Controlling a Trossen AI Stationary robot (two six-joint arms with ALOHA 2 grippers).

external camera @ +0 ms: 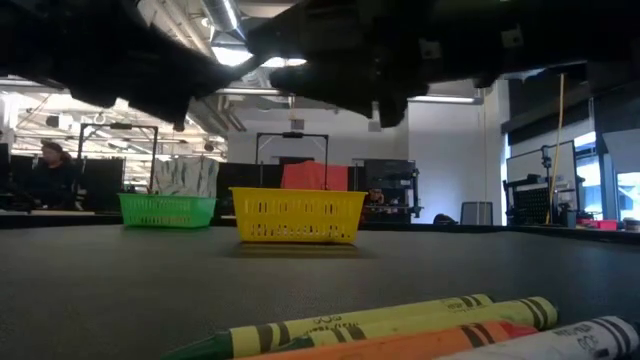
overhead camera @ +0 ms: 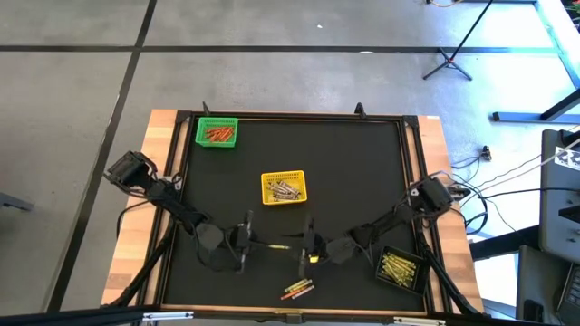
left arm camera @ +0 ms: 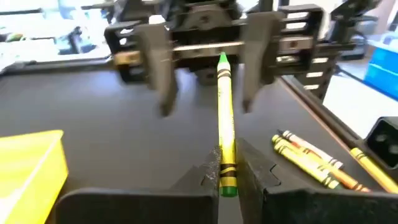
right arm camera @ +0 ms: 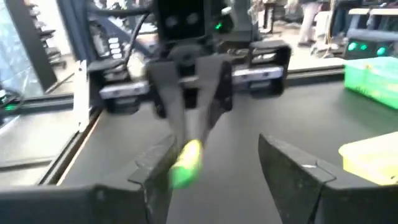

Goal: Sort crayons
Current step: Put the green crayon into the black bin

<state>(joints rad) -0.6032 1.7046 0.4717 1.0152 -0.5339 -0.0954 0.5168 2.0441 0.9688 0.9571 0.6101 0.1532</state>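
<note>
yellow-green crayon (left arm camera: 225,144) pinched in left gripper (left arm camera: 227,177), right gripper (right arm camera: 233,165) spread.

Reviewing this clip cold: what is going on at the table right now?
The left gripper is shut on a yellow-green crayon, holding it out to the right gripper, whose jaws stand open around its far end. This happens above the mat's near middle. A few loose crayons lie at the near edge; the green basket, yellow basket and black basket already hold some.

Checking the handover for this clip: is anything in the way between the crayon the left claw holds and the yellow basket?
Nothing visible on the mat blocks it. The left claw is shut on the yellow-green crayon, and the open right claw stands just ahead of its tip. The yellow basket sits farther back on bare mat.
</note>
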